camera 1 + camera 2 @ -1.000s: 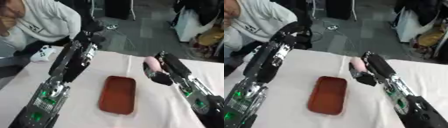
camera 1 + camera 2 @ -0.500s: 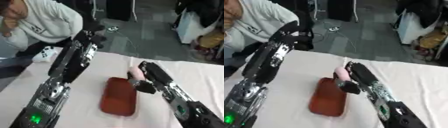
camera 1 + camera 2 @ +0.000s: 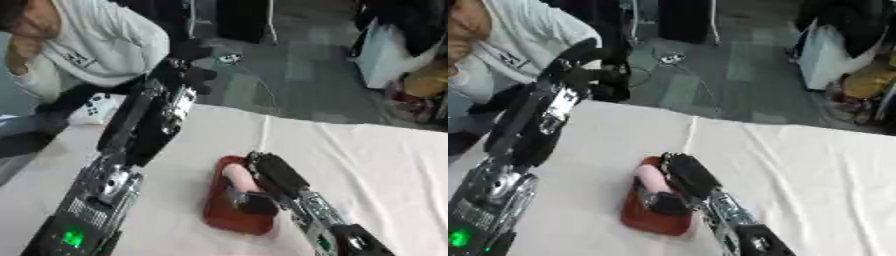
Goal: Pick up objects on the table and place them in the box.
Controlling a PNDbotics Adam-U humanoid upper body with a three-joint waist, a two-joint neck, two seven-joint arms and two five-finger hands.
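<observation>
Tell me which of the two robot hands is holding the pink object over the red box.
The right hand, curled round the pink object above the red box. The left hand is raised at the table's far edge, holding nothing.

A shallow red box (image 3: 229,219), rounded at its corners, lies flat on the white tabletop (image 3: 376,165) with its long axis running roughly 12 to 6 o'clock, and a pale pink elongated object (image 3: 238,178) sits over its 12 o'clock end.
</observation>
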